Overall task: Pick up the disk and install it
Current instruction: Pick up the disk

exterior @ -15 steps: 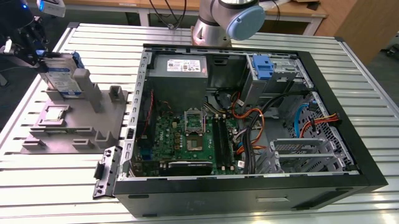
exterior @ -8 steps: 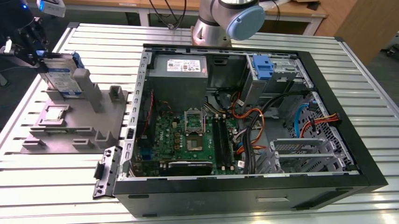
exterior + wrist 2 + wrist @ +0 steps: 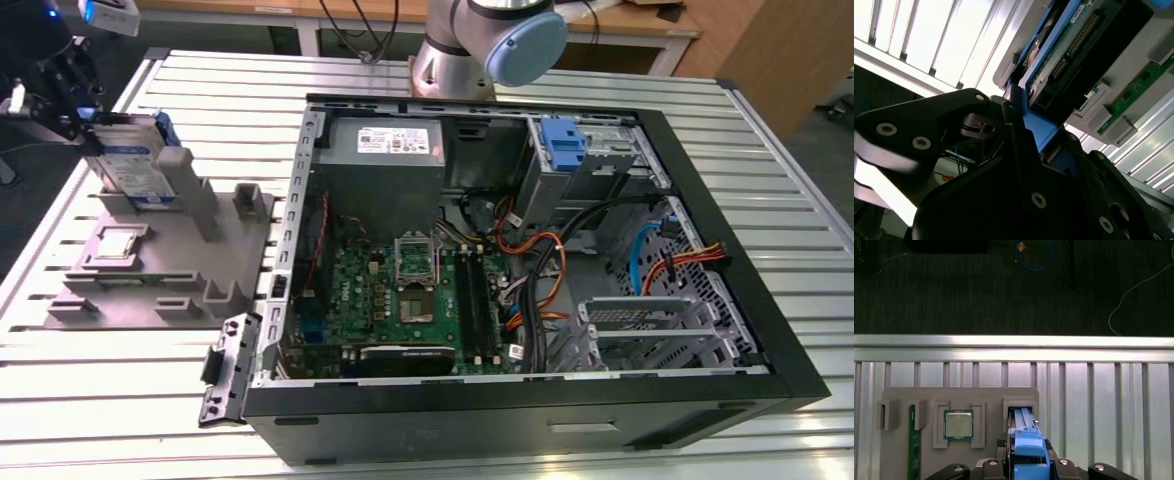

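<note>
We are looking at the flat rectangular silver-grey disk (image 3: 131,165) with a white-and-blue label and a blue plastic carrier frame. It is standing on edge in a slot of the grey plastic stand with upright posts (image 3: 134,285), at the exterior view's left. The black gripper (image 3: 67,105) is pinching the disk at its upper end. In the second wrist view its dark fingers (image 3: 1021,160) are pressing against the blue frame. A square metal-topped processor chip (image 3: 958,424) and a green memory stick (image 3: 914,440) are sitting in neighbouring pockets of the stand. The stand is resting on the slatted metal table (image 3: 120,410), just beside the open black computer case (image 3: 534,415).
</note>
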`<state>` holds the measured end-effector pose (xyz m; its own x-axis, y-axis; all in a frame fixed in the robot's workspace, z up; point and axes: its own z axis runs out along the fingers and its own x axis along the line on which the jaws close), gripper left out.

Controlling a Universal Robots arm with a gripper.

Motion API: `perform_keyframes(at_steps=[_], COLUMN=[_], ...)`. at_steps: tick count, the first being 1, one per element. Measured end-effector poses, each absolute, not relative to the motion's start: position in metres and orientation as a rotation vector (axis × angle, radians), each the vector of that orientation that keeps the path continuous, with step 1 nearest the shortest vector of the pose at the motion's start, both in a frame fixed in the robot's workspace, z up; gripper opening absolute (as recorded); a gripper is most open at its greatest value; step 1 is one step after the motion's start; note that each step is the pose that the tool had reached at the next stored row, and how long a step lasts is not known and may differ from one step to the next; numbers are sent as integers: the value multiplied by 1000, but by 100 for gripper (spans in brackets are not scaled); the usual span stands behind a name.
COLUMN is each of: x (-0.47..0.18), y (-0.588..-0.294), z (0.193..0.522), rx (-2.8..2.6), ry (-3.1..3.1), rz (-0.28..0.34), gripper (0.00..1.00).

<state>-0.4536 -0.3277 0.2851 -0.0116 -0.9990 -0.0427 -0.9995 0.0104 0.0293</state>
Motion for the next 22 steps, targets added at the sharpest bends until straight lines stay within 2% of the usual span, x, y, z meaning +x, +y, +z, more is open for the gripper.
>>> perform_keyframes(at_steps=[22], x=[-454], y=[-328], z=[320], rx=[-2202], ry=[2226], rz=[79], gripper=[37])
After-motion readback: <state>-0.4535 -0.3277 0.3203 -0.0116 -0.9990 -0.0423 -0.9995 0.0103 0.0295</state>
